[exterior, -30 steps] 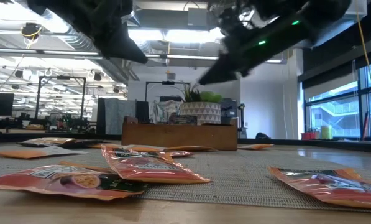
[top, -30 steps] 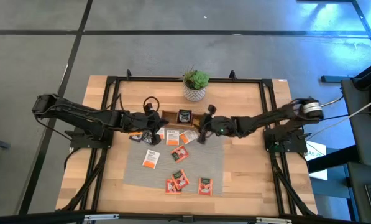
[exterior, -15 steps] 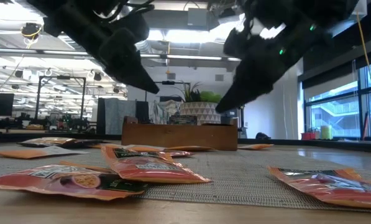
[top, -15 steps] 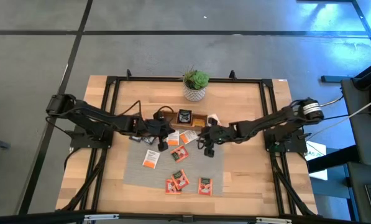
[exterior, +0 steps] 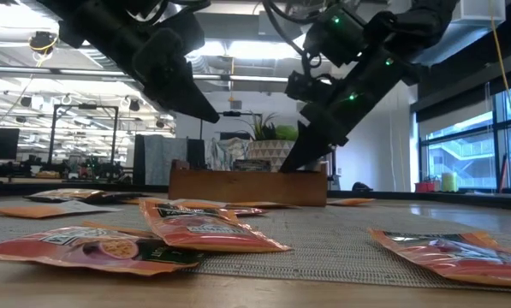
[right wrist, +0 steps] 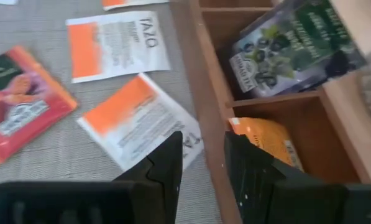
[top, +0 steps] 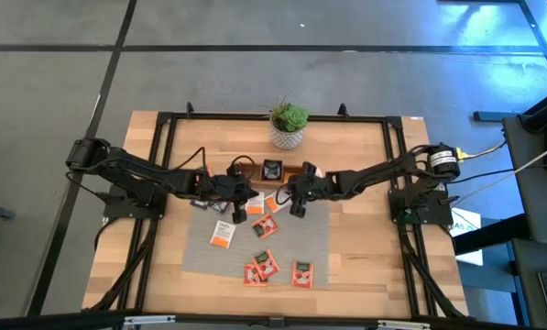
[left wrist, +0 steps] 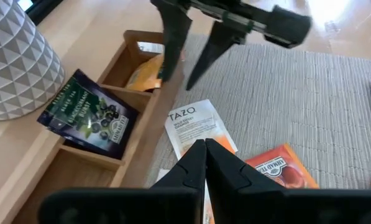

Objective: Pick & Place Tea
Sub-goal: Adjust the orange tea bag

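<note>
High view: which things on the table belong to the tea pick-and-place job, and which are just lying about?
Part of the job:
- tea packets scattered on the mat
- dark tea packet in the wooden tray
- left gripper, shut
- right gripper, open

Just lying about:
- potted plant
- grey ribbed mat

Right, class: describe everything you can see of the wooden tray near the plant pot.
The tray is a long, shallow box of light wood, split by thin walls into compartments. It lies flat on the table at the mat's far edge, beside the patterned pot. The middle compartment holds a dark packet printed with berries, propped at a tilt against the tray's wall. The next one holds an orange packet. The right tool, open, hovers over the tray's edge; whether it touches cannot be told.
</note>
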{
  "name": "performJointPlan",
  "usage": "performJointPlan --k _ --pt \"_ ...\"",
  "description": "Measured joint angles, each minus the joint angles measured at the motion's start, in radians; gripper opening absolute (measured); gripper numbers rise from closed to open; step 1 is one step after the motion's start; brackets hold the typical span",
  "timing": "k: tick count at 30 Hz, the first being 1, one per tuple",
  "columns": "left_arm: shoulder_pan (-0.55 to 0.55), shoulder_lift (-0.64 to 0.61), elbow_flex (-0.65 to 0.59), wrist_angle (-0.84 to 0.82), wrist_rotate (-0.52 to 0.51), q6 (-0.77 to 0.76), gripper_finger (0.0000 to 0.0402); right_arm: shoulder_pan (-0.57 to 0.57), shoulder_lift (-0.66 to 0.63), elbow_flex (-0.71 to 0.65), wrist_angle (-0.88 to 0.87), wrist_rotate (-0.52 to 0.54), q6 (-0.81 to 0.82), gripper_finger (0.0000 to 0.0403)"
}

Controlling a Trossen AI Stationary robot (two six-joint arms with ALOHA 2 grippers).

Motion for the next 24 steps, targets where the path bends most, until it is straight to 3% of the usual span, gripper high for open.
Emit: performJointPlan --k 24 --pt "0.0 0.0 0.0 0.0 0.008 0.0 0.0003 -0.094 -0.004 0.0 0.005 0.114 -0.073 0.0122"
